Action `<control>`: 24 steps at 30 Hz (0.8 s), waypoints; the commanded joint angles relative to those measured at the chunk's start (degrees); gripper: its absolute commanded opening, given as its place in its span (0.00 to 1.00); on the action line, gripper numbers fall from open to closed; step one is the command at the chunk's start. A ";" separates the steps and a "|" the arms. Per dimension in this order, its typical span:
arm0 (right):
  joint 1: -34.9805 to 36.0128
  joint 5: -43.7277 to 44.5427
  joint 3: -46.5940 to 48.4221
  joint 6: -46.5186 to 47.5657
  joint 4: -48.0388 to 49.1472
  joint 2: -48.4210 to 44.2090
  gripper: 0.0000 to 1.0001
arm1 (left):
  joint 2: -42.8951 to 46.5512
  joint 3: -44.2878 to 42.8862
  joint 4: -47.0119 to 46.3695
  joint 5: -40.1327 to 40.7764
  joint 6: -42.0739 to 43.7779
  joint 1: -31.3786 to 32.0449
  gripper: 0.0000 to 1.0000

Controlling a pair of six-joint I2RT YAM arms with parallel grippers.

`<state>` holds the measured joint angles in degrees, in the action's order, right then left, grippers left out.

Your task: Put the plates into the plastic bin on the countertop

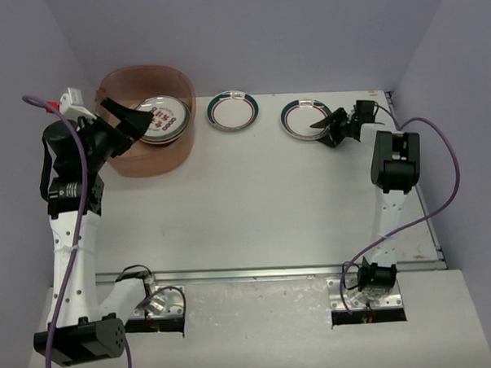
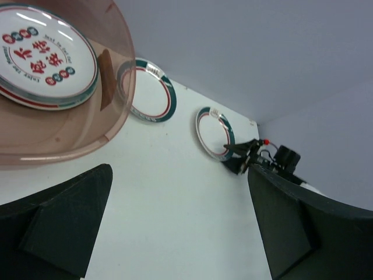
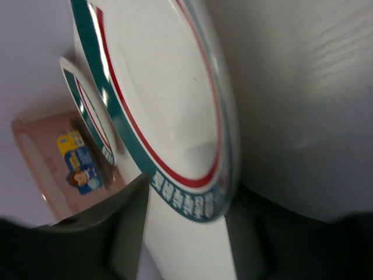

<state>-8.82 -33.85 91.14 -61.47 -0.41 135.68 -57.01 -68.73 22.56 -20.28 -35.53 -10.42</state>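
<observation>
Top external is showing the left end effector [image 1: 128, 116] gaping over the bin [image 1: 147, 168] holding a red-character plate [image 1: 163, 118], the right end effector [image 1: 324, 122] straddling the rim of a far-edge plate [image 1: 301, 116], grip impossible to tell.

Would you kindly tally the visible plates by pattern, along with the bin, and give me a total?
Teal-and-red rimmed plates: 2
Red-lettered plate, showing inside the bin: 1
Bin: 1
Total: 4 (anything stacked under the red-lettered plate is hidden)

Stacked plates [image 1: 163, 120] in bin [image 1: 151, 162]; two plates [image 1: 234, 110] [image 1: 300, 116] rightward
</observation>
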 commanded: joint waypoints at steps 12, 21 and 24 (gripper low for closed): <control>5.56 18.74 -12.28 22.51 -19.03 -23.41 0.00 | -7.68 7.71 -2.26 1.81 5.83 20.06 1.00; 14.92 -13.42 -24.87 34.57 -24.82 -42.33 0.00 | -22.44 4.42 -12.35 -1.61 6.14 28.08 1.00; 17.02 -20.72 -29.81 30.54 -17.54 -46.19 0.00 | -25.55 3.63 -14.56 -3.44 6.71 28.08 1.00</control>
<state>7.29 -39.94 65.94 -30.65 -24.85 94.04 -80.43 -61.58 16.40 -20.88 -30.23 17.92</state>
